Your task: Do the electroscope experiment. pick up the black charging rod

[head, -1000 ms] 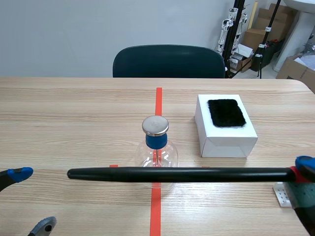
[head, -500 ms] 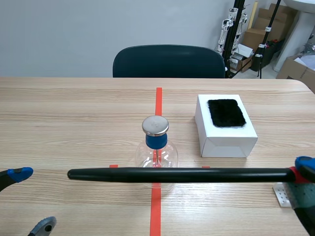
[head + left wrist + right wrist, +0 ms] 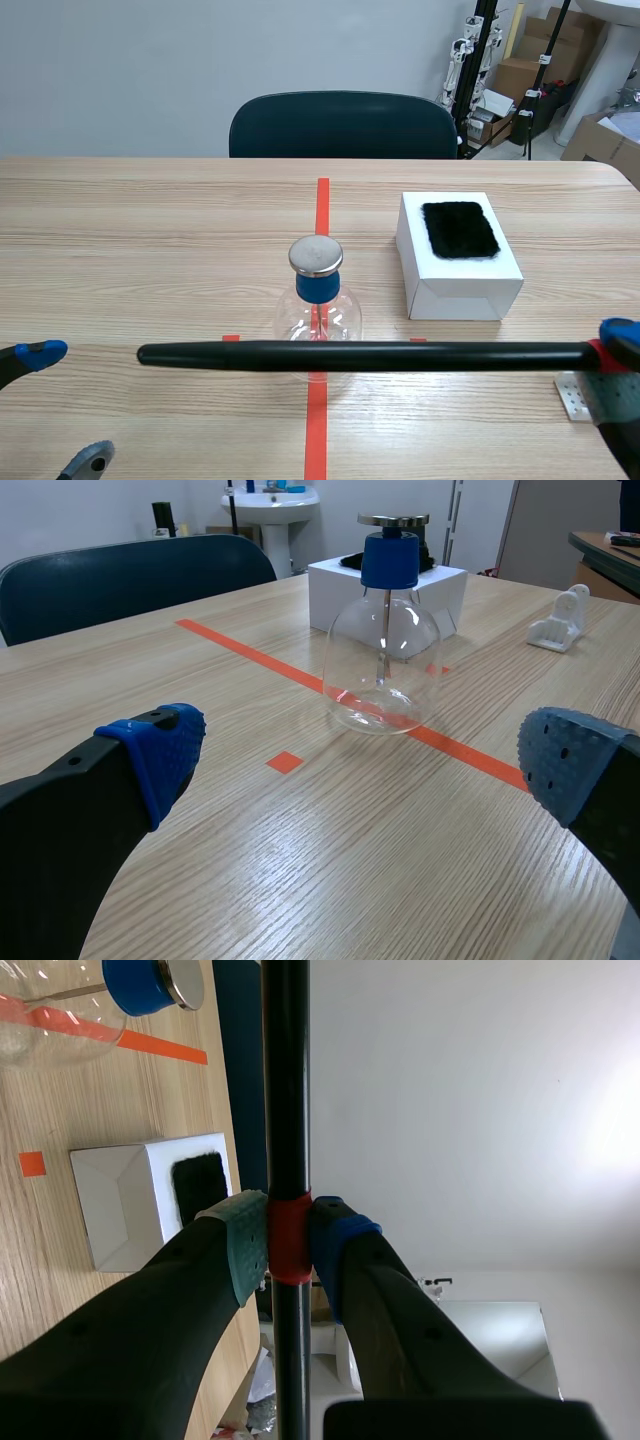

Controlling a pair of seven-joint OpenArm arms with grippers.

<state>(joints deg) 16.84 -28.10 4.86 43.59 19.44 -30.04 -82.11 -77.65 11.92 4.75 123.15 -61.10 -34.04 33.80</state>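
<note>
**Rod is in the grip and off the table; next comes the careful swing**

The black rod (image 3: 360, 354) lies level in the air, across the front of the table (image 3: 150, 230). My right gripper (image 3: 288, 1240) has its jaws closed on the red band near one end of the rod. In the scene view the rod passes in front of the lower part of the glass flask (image 3: 317, 315). How near the two are in depth I cannot tell.

I judge that the pick-up step is done. The next move, I think, brings the rod to the black fur pad (image 3: 459, 229) on the white box (image 3: 458, 255), which stands beside the flask and apart from it. This calls for a slow turn, because the long free end reaches past the flask and could knock it.

My left gripper (image 3: 365, 760) hangs low near the table's front edge, jaws wide and holding nothing, with the flask ahead of it. The free end of the rod is near it, so I would keep that arm back. My right gripper is close to the right edge of the table, so the room is more toward the middle.
</note>
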